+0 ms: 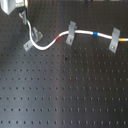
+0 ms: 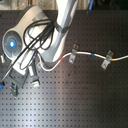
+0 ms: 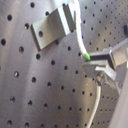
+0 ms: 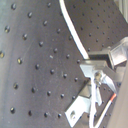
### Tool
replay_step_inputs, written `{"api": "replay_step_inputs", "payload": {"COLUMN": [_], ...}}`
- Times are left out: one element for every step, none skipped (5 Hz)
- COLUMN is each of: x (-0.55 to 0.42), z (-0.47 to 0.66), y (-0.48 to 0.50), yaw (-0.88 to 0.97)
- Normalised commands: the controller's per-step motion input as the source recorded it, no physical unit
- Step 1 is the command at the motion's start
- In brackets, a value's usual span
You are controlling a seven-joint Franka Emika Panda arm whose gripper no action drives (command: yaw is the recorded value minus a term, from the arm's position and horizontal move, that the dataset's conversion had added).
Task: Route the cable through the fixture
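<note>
Jaws clenched on the cable (image 3: 80,42) near its green-marked end.
Thin, limp and light cord; pinch close to the fixture (image 1: 32,39), at the table's (image 1: 65,95) ten o'clock.

The cable (image 1: 50,44) is laid on the breadboard (image 1: 65,90) from the gripper (image 1: 23,18), past the nearest clip (image 1: 32,40) just beside it, through two farther clips (image 1: 70,33) (image 1: 115,39) beyond.
</note>
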Motion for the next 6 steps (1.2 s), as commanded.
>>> {"api": "replay_step_inputs", "payload": {"x": [0.005, 0.085, 0.098, 0.039, 0.028, 0.001], "z": [0.0, 0.17, 0.14, 0.19, 0.32, 0.31], "y": [0.009, 0.245, 0.342, 0.368, 0.388, 0.336], "yaw": [0.0, -0.3, -0.32, -0.35, -0.44, -0.44]}}
